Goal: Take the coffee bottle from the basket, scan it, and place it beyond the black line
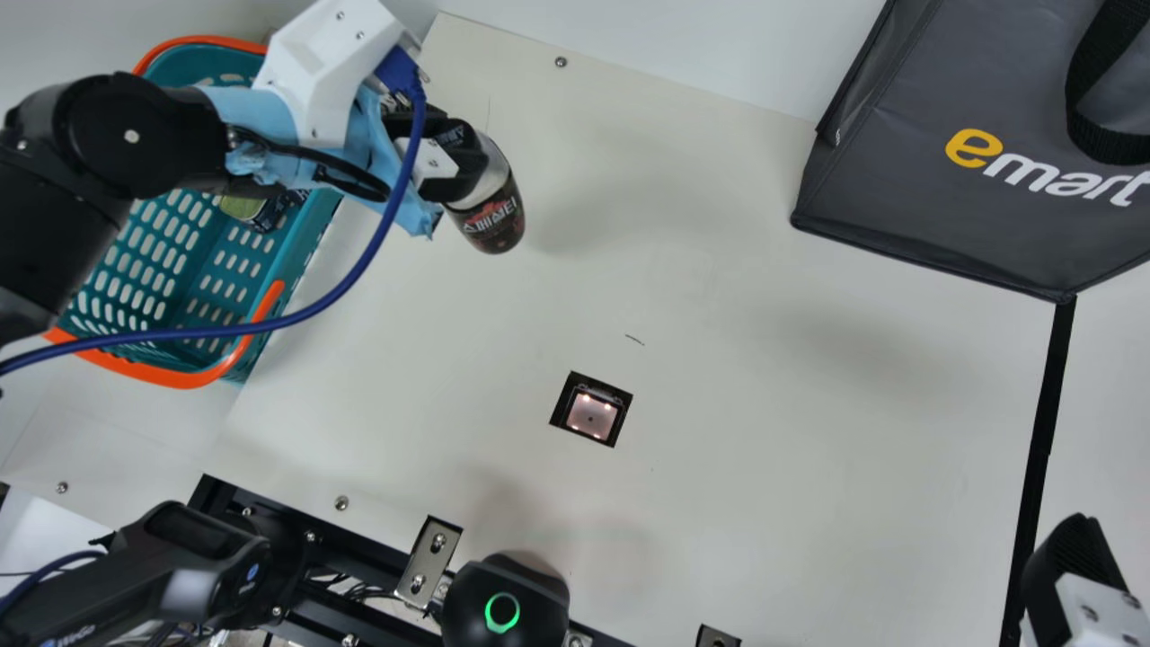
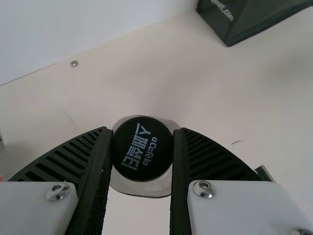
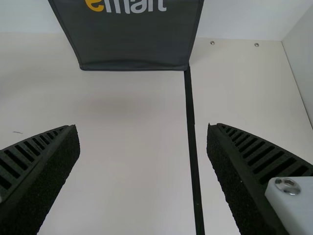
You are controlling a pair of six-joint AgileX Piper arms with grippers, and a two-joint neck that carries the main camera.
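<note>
**Bottle out of basket; scan and placing apparently pending**

Left hand (image 2: 142, 138) is gripping the bottle (image 1: 491, 214) at its cap end, a finger on each side. Bottle is hanging beside the basket (image 1: 180, 376), seemingly clear of the counter (image 1: 764, 449). Removal: judged done. Scan: judged pending, bottle being well apart from the scanner (image 1: 591, 415). Placing beyond the black line (image 1: 1047, 422): remaining. Right hand (image 3: 143, 129) is gaping empty, its ribbed fingers standing wide apart.

Materials: bottle is showing a round black cap, pale shoulder, dark printed label. Basket is slotted teal plastic, orange-rimmed. Scanner's square window is glowing pinkish. Line is running narrow and matte.
</note>
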